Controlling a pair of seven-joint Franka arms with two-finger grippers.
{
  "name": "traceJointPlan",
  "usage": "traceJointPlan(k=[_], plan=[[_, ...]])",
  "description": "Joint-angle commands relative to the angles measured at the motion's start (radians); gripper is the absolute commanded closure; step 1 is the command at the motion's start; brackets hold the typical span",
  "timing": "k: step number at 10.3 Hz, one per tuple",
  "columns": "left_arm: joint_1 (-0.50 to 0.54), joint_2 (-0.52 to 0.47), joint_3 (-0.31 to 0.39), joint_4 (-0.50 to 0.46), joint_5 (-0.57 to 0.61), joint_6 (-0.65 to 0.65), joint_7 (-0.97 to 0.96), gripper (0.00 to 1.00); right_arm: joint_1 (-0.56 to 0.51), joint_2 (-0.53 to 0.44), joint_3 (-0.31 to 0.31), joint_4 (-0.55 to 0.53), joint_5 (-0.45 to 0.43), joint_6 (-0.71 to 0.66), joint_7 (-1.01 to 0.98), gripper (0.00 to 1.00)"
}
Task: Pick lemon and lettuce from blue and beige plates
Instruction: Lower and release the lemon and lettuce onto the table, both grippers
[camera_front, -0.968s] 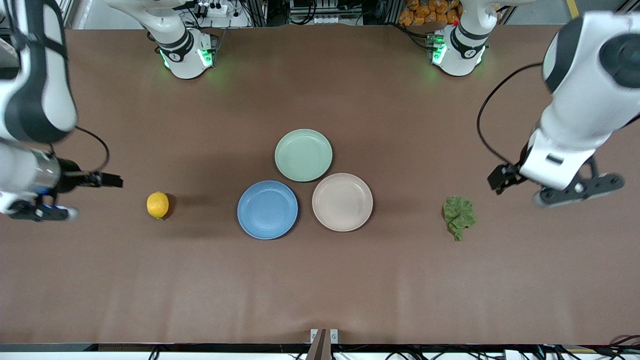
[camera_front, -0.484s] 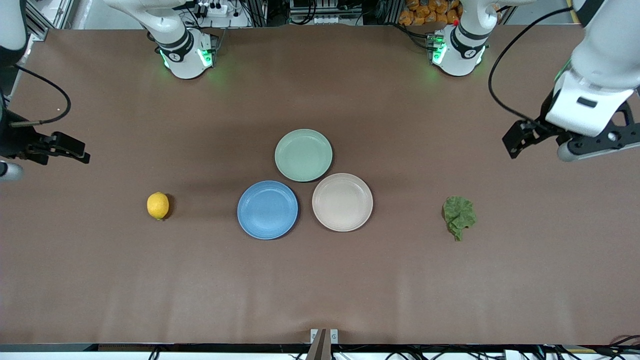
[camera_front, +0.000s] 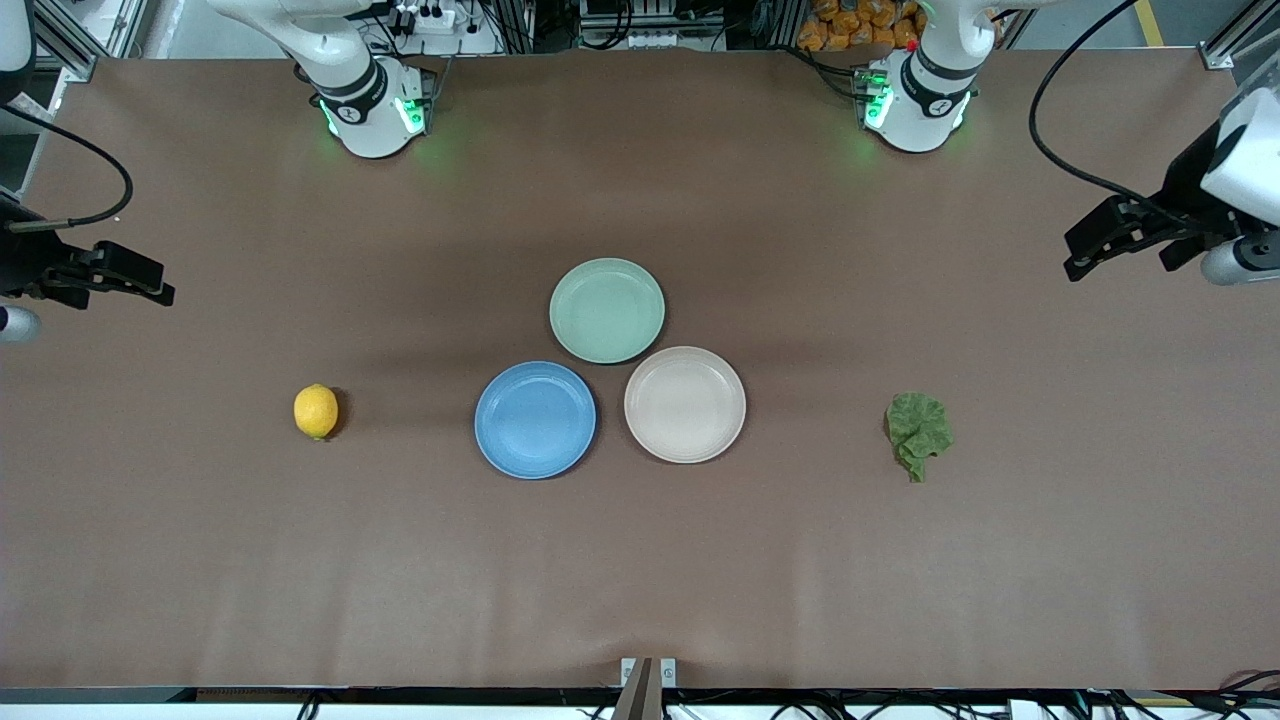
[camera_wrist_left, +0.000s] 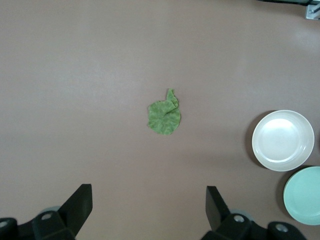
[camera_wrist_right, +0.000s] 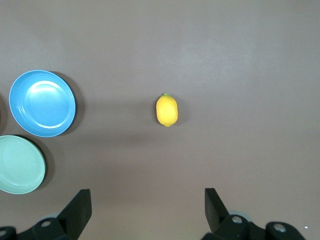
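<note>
Blue plate (camera_front: 535, 420) and beige plate (camera_front: 685, 404) sit bare; the lemon (camera_front: 316, 411) and lettuce (camera_front: 919, 433) lie on the table, apparently done. Left gripper (camera_wrist_left: 148, 209) and right gripper (camera_wrist_right: 147, 211) hover spread apart, empty.

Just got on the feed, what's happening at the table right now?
Nothing is held. The lemon and lettuce lie on the bare table, off the blue plate and beige plate. The left gripper hangs over the left arm's end, the right gripper over the right arm's end, jaws open.
</note>
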Motion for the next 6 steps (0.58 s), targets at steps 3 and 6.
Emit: traceJointPlan(k=[3, 6], plan=[[0.002, -0.042, -0.001, -0.058, -0.015, -0.04, 0.015, 0.0, 0.002, -0.066, 0.001, -0.077, -0.025, 0.004, -0.01, 0.0], [0.014, -0.033, 0.0, -0.046, 0.01, -0.037, 0.015, 0.0, 0.005, -0.071, 0.003, -0.079, -0.031, 0.003, -0.007, 0.0]])
